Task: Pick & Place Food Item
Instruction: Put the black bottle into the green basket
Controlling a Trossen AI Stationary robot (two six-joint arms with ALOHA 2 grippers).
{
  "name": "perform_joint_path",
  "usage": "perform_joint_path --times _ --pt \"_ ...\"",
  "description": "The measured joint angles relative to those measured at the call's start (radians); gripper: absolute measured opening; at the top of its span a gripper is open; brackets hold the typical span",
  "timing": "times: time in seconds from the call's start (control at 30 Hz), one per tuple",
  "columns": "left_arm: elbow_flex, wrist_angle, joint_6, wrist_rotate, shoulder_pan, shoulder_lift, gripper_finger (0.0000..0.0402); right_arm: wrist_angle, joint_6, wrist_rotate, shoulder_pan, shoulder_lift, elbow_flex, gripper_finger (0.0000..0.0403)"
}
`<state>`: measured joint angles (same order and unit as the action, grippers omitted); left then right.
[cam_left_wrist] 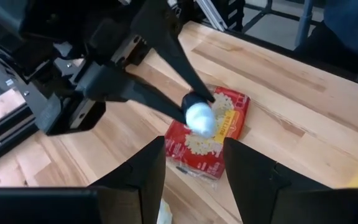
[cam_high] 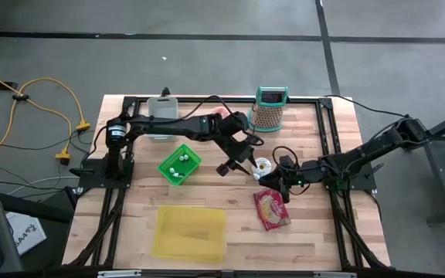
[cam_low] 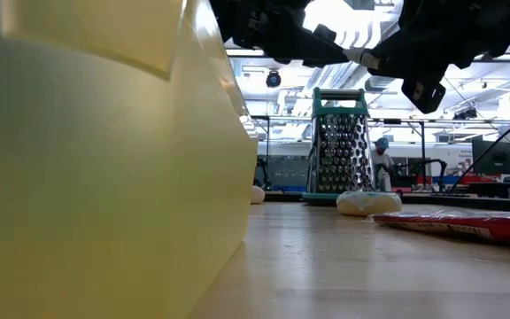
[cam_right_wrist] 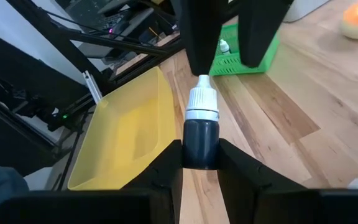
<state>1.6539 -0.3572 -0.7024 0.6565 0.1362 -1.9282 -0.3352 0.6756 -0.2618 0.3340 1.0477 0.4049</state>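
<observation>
My right gripper point(cam_right_wrist: 200, 163) is clamped on a small dark dropper bottle point(cam_right_wrist: 201, 127) with a white cap, held in the air above the table's point(cam_high: 207, 193) middle, toward its right side. My left gripper point(cam_left_wrist: 193, 163) faces that bottle cap-on from just beside it, fingers spread apart and holding nothing. Below the bottle, a red food packet point(cam_high: 272, 208) lies flat on the wood toward the near right. A green basket point(cam_high: 181, 164) sits left of centre and a yellow tray point(cam_high: 190, 232) by the near edge. A metal grater point(cam_high: 269, 110) stands at the far edge, with a pale round item point(cam_low: 369, 203) lying near it.
</observation>
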Motion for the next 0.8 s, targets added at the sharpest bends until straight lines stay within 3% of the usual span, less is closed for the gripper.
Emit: perform_joint_path --times 0.8 --pt "0.000 0.076 0.003 0.048 -0.011 0.000 0.0156 -0.054 -0.101 -0.054 -0.003 0.000 0.000 0.0075"
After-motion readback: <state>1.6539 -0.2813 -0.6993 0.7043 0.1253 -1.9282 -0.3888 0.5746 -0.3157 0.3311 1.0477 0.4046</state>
